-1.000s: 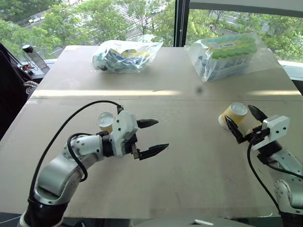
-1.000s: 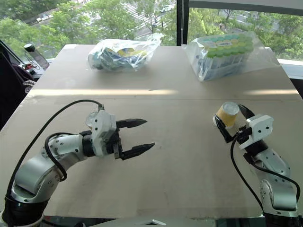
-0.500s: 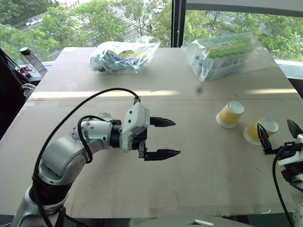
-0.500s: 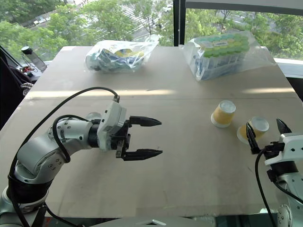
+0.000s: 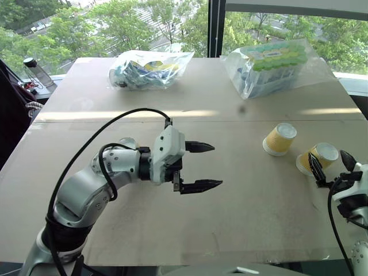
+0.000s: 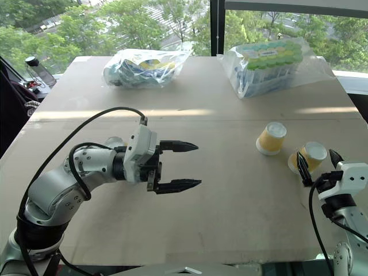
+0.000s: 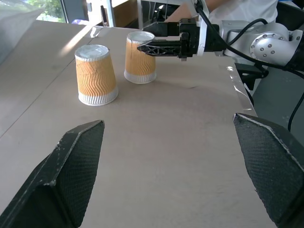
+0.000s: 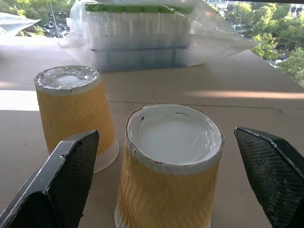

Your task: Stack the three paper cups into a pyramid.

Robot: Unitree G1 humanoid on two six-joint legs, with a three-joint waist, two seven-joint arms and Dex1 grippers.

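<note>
Two yellow-orange paper cups stand upside down at the table's right, one farther back and one nearer the right edge. My right gripper is open, and the nearer cup stands just ahead between its fingertips, with a gap on each side. The other cup stands beside it. A third cup peeks out behind my left arm. My left gripper is open and empty over the middle of the table, pointing right toward the two cups.
Two clear plastic bags of packaged goods lie at the back of the table, one left and one right. A dark bottle stands off the table's far left corner. The table's right edge is close to my right gripper.
The right gripper has drawn back to the right and toward me, staying open, and the two right cups now stand apart in plain view. The left gripper has edged right. The view has shifted too.
</note>
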